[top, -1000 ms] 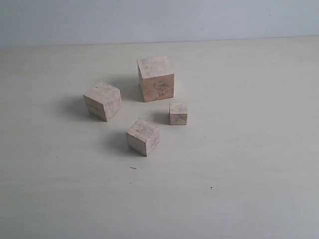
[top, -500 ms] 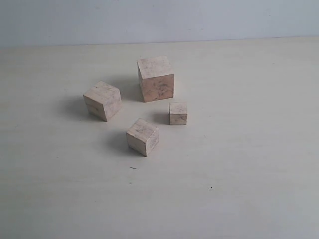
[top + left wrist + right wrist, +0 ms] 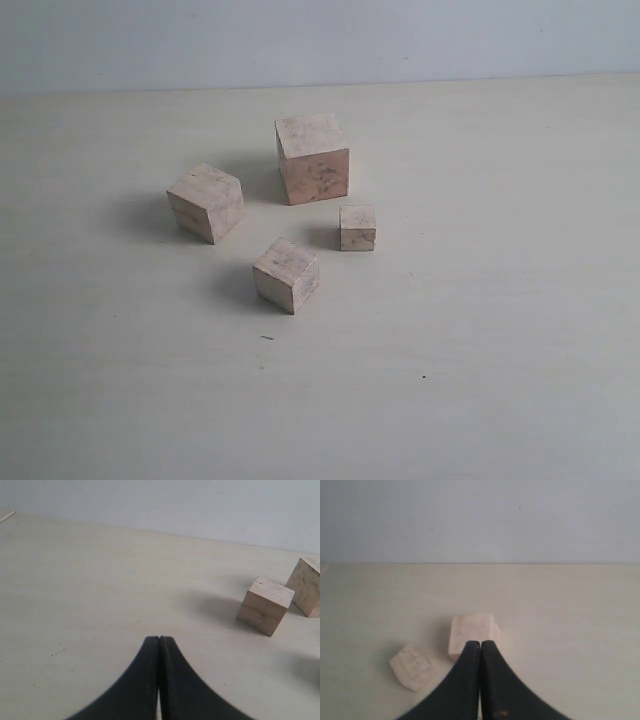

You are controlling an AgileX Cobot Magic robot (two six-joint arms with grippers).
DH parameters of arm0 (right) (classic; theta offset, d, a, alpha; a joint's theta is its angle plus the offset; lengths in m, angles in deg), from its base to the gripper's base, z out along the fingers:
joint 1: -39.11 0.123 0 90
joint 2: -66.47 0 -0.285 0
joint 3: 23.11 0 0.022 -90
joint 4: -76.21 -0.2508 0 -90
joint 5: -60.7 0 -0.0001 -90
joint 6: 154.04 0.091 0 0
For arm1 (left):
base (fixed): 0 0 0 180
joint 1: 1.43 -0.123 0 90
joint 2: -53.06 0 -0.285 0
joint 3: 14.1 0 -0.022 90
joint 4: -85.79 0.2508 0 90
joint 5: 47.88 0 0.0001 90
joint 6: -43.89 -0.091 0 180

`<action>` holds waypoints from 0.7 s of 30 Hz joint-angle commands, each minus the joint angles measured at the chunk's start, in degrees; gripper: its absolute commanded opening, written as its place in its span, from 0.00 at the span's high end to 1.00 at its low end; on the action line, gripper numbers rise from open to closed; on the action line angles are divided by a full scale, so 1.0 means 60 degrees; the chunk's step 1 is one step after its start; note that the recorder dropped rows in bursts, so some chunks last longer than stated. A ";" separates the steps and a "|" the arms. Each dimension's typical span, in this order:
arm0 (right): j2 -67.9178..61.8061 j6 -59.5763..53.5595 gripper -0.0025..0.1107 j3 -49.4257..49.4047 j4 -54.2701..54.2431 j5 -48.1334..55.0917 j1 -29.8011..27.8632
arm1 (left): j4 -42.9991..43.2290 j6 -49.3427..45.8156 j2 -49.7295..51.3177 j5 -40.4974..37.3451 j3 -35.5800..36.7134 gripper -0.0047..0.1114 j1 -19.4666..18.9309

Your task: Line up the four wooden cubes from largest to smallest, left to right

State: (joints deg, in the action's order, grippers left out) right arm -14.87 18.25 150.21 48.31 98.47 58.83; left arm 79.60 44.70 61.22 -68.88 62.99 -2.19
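Observation:
Four pale wooden cubes sit loosely grouped on the table in the exterior view. The largest cube [image 3: 313, 158] is at the back, the second largest [image 3: 206, 202] to the left, the third [image 3: 287, 274] in front and the smallest [image 3: 357, 227] to the right. Neither gripper appears in that view. My left gripper [image 3: 159, 639] is shut on nothing, well short of the second largest cube [image 3: 265, 606], with the largest cube [image 3: 307, 586] behind it at the frame edge. My right gripper [image 3: 480, 642] is shut and empty. One cube [image 3: 471, 630] lies beyond its tips and another [image 3: 411, 666] beside them.
The table [image 3: 480, 330] is a pale, bare wooden surface that ends at a plain light wall [image 3: 320, 40] at the back. A few tiny dark specks [image 3: 267, 337] lie in front of the cubes.

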 commanded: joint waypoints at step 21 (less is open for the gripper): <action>-0.3808 0.3812 0.87 0.0420 0.5713 -0.1497 0.4495 | 0.0010 0.0011 -0.0061 0.0051 0.0022 0.96 0.0064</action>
State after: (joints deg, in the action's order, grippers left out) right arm -35.77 36.44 151.03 76.21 90.57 83.94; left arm 79.60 44.70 61.22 -68.88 62.99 -2.19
